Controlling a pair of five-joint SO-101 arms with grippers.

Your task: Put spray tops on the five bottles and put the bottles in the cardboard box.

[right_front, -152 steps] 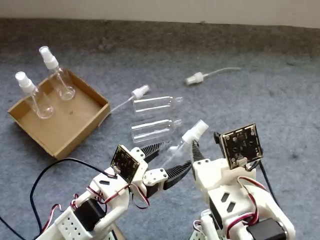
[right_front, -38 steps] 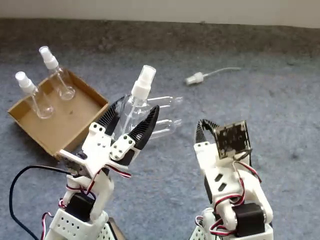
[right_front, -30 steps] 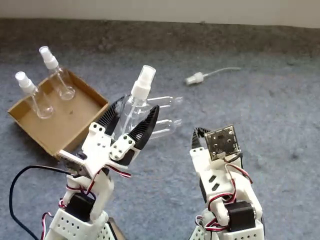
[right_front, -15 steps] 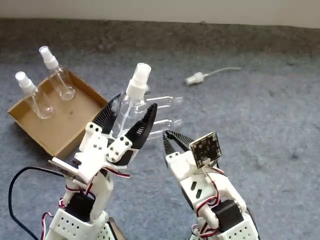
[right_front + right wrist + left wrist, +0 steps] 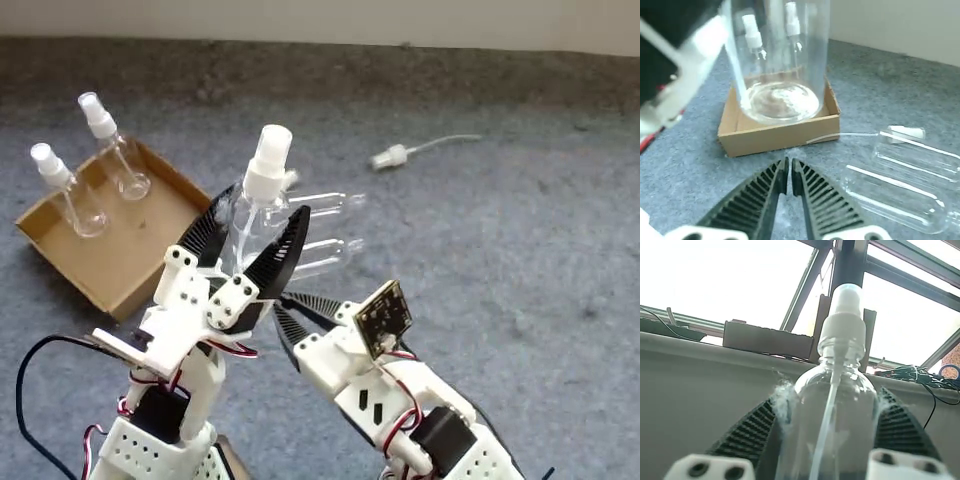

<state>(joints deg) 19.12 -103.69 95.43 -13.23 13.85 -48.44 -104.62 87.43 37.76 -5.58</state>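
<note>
High view has the cardboard box (image 5: 150, 245) holding two capped bottles (image 5: 62, 190) (image 5: 118, 150) upright — just beside it the left hand (image 5: 262, 205) grips a third capped bottle (image 5: 250, 222) aloft, the right hand (image 5: 282, 308) pinched nearly closed on nothing — near two bare bottles (image 5: 322, 205) (image 5: 322, 256) lying beside the box.

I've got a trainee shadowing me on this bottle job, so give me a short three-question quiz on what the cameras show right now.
1. True or false: the left hand grips a raised bottle with its spray top on.
2. How many standing bottles are in the cardboard box?
3. The right hand is: A) open around a bottle; B) shut and empty; C) shut on a loose spray top.
Key: 1 true; 2 two; 3 B.
</note>
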